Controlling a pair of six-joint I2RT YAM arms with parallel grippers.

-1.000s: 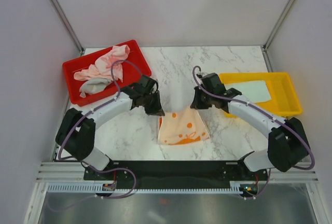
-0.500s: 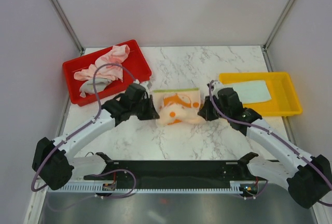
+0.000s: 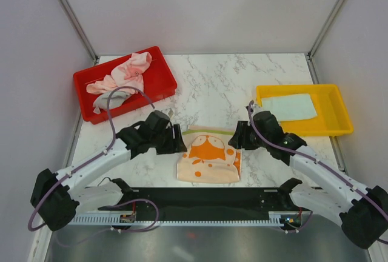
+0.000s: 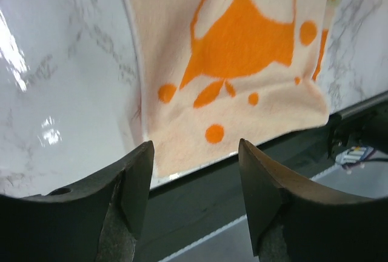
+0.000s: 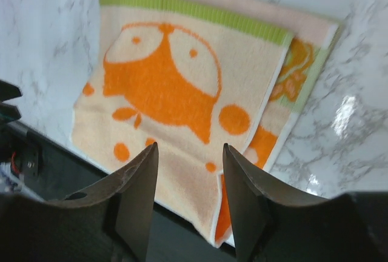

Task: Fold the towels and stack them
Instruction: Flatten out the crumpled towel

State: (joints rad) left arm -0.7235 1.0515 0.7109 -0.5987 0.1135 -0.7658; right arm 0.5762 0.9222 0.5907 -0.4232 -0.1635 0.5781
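A cream towel with an orange cartoon print point(image 3: 209, 156) lies folded in two on the marble table, its near hem at the table's front edge. The left gripper point(image 3: 179, 139) stands open just left of it, and the right gripper point(image 3: 235, 136) stands open just right of it. Neither holds anything. In the left wrist view the towel point(image 4: 242, 50) lies beyond the empty left gripper point(image 4: 194, 153). In the right wrist view its green-edged fold point(image 5: 176, 80) lies beyond the empty right gripper point(image 5: 190, 153). A pale mint towel point(image 3: 291, 105) lies flat in the yellow tray point(image 3: 342, 113).
A red tray point(image 3: 154, 77) at the back left holds crumpled pink towels point(image 3: 124, 74) and a grey-white one point(image 3: 112, 99). A black rail point(image 3: 200, 198) runs along the table's near edge. Grey walls close in the left, right and back sides.
Both grippers, shut on the printed towel before, have opened and let it go. The towel has come down nearer the front edge and now lies folded flat.
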